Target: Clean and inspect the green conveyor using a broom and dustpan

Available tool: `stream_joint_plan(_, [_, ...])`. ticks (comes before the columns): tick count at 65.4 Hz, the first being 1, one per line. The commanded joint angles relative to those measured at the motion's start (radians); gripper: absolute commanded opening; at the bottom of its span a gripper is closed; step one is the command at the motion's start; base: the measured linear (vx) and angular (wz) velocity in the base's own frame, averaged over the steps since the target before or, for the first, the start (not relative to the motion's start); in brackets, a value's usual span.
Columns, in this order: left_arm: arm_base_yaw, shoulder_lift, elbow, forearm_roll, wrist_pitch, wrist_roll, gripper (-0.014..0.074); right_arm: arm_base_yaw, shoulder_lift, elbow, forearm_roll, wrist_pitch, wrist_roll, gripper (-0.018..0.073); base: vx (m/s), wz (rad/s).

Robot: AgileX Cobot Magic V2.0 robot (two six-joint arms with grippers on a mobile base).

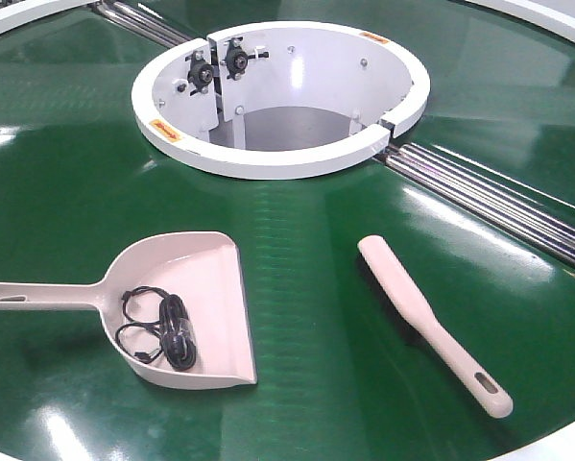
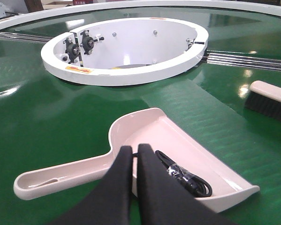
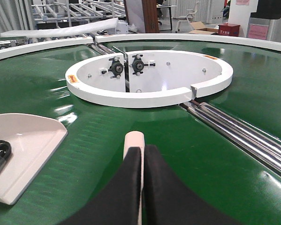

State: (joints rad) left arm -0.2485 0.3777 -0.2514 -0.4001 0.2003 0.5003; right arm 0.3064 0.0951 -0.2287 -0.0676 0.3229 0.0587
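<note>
Both tools are closed, fingers together: my left tool (image 2: 134, 154) short of the dustpan (image 2: 178, 145), my right tool (image 3: 142, 157) short of the broom (image 3: 133, 138), gripping nothing visible.

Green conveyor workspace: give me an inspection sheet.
Surface: green conveyor glossy, no loose debris seen.
Job's things: dustpan flat, mouth toward broom.
Clutter: black cable bundle inside the dustpan.
Grippers: left gripper shut short of the dustpan; right gripper shut short of the broom.
Cables: only that bundle.
Surroundings: white ring housing, silver rollers; chairs and boxes beyond in the right wrist view.
</note>
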Motion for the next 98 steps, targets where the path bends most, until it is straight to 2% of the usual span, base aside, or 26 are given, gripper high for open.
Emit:
stream_joint_plan(1, [-0.005, 0.001, -0.020, -0.014, -0.070, -0.009, -0.0007, -0.006, 0.011, -0.027, -0.004, -0.080, -0.003, -0.0009, 0.00, 0.00])
stream_joint_plan(7, [0.009, -0.048, -0.003, 0.020, -0.081, -0.026, -0.0007, -0.006, 0.011, -0.027, -0.004, -0.079, -0.003, -0.0009, 0.00, 0.00])
stream_joint_plan(10, [0.023, -0.089, 0.018, 0.050, -0.095, -0.077, -0.0006, -0.006, 0.011, -0.027, -0.004, -0.078, -0.003, -0.0009, 0.00, 0.00])
stream_joint_plan(15, [0.047, -0.148, 0.088, 0.158, -0.159, -0.241, -0.0006, -0.006, 0.011, -0.027, -0.004, -0.077, -0.003, -0.0009, 0.00, 0.00])
stream_joint_plan(23, [0.077, -0.247, 0.234, 0.409, -0.298, -0.551, -0.0006, -0.006, 0.011, -0.027, -0.004, -0.076, -0.003, -0.0009, 0.00, 0.00])
stream_joint_plan(26, [0.086, -0.290, 0.293, 0.449, -0.339, -0.608, -0.0006, -0.006, 0.011, -0.027, -0.004, -0.076, -0.003, -0.0009, 0.00, 0.00])
stream_joint_plan(28, [0.092, -0.320, 0.297, 0.465, -0.317, -0.633, -0.0006, -0.006, 0.011, -0.027, -0.004, -0.076, -0.003, -0.0009, 0.00, 0.00])
stream_joint_plan(30, [0.097, -0.347, 0.290, 0.472, -0.259, -0.639, -0.0006, -0.006, 0.011, -0.027, -0.004, -0.076, -0.003, -0.0009, 0.00, 0.00])
stream_joint_plan(36, [0.097, -0.409, 0.292, 0.490, -0.200, -0.633, -0.0006, -0.006, 0.011, -0.027, -0.004, -0.076, -0.003, -0.0009, 0.00, 0.00])
stream_joint_plan(42, [0.095, -0.404, 0.292, 0.509, -0.195, -0.633, -0.0006, -0.006, 0.011, -0.027, -0.004, -0.073, -0.003, -0.0009, 0.00, 0.00])
stream_joint_plan(98, [0.095, -0.404, 0.289, 0.508, -0.184, -0.633, -0.0006, -0.006, 0.011, -0.027, -0.004, -0.073, -0.003, -0.0009, 0.00, 0.00])
